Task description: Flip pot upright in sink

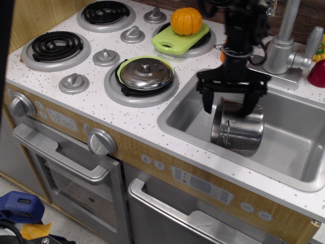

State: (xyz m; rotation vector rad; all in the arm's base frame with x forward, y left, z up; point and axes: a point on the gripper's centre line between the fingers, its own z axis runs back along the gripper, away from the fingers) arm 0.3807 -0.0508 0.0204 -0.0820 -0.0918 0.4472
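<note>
The shiny steel pot lies tilted on its side in the grey sink, near the front left of the basin, with a wire loop handle facing me. My black gripper hangs open directly over the pot's upper rim. Its left finger is just left of the pot and its right finger is over the pot's top edge. The jaws hold nothing.
A steel faucet stands behind the sink. A domed steel lid sits on a green plate on the near burner. An orange pumpkin rests on a green board. An orange carrot is mostly hidden behind the arm. A red object sits at the right edge.
</note>
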